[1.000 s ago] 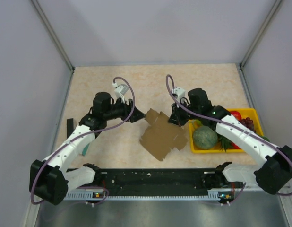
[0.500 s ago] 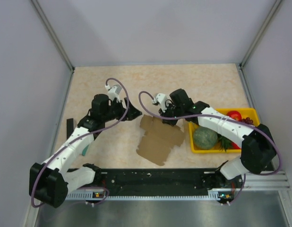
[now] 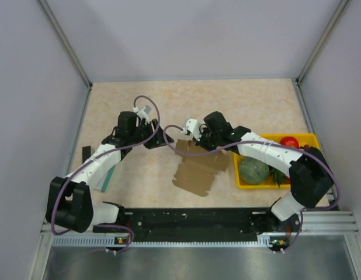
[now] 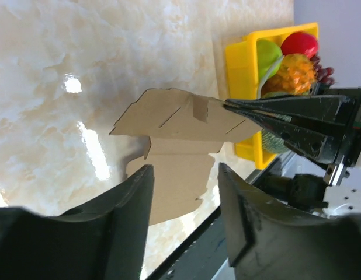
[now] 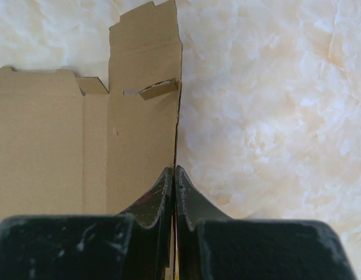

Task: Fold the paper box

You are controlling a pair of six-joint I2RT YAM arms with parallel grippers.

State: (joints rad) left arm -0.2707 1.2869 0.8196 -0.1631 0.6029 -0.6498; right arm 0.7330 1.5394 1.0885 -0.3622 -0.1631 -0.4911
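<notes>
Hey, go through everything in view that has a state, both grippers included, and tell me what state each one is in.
paper box: unfolded sheet, one edge pinched, that side lifted off the table.
right gripper: shut on the paper box's edge.
left gripper: open, holding nothing.
yellow tray: filled with fruit.

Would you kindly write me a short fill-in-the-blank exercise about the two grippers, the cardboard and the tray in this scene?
1. The right gripper is ___ on an edge of the paper box.
2. The left gripper is ___, with nothing between its fingers.
3. The tray that holds the fruit is ___ in colour.

Missing words: shut; open; yellow.
</notes>
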